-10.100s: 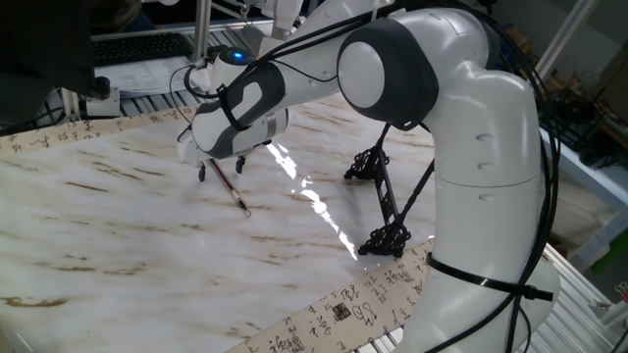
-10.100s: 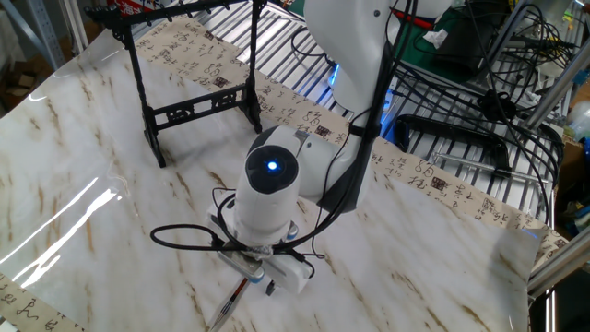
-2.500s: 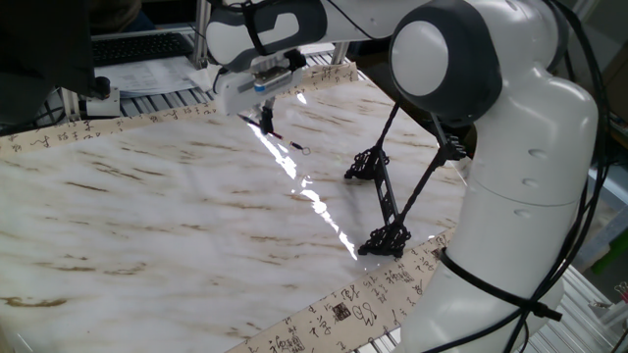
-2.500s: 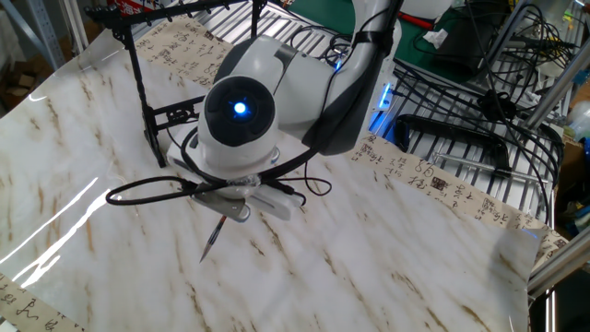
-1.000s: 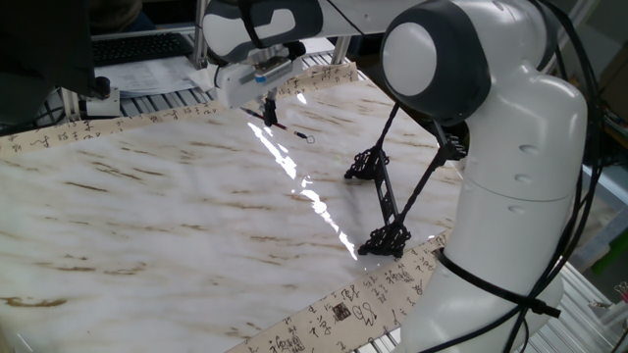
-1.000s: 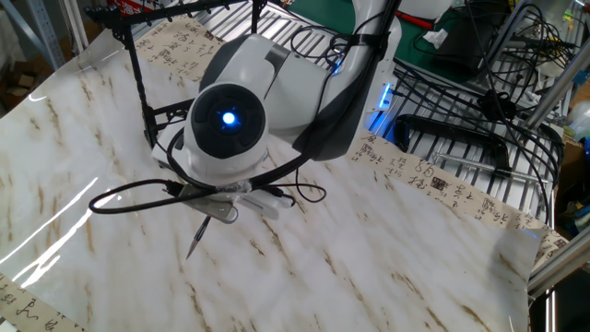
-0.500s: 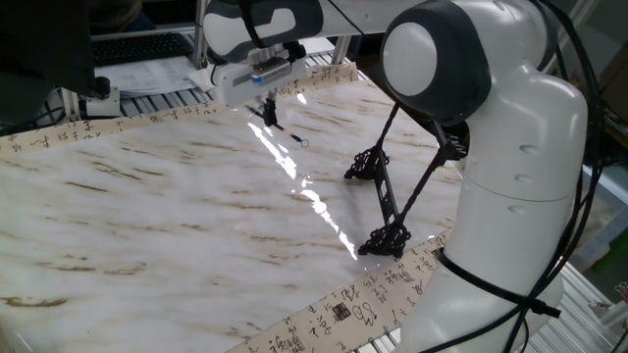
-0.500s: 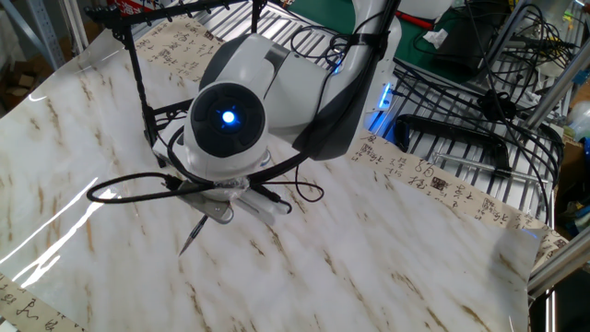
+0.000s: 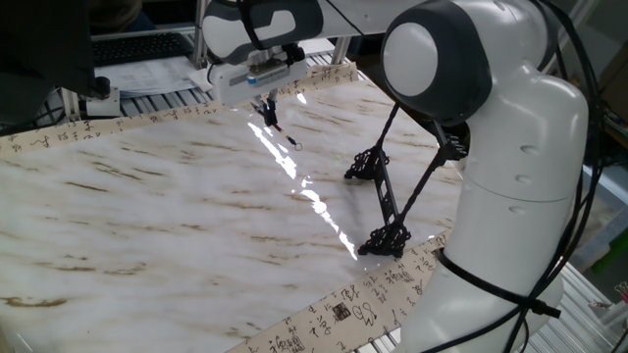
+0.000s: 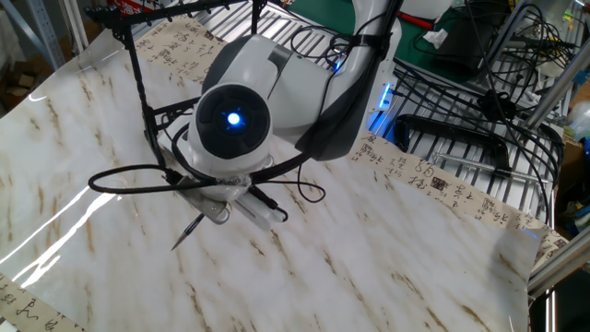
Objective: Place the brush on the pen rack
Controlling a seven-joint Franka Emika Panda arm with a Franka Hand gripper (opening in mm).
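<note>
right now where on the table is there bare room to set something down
The marble table lies bare from the calligraphy paper strip along its near edge toward the gripper. It is also bare around the pen rack and beneath the held brush.

A large white robot arm (image 10: 277, 92) reaches over a white marble-patterned tabletop (image 10: 83, 157) with brown veins. A round joint with a glowing blue light faces the camera. Below it, the gripper (image 10: 214, 208) is mostly hidden by the arm's wrist and a loop of black cable. A thin dark brush (image 10: 187, 230) sticks out from under the gripper, slanting down to the left, its pointed end above the tabletop. Behind the arm stands the black pen rack (image 10: 147, 92), upright, partly hidden. A strip of paper with calligraphy runs along the far edge of the tabletop.
</note>
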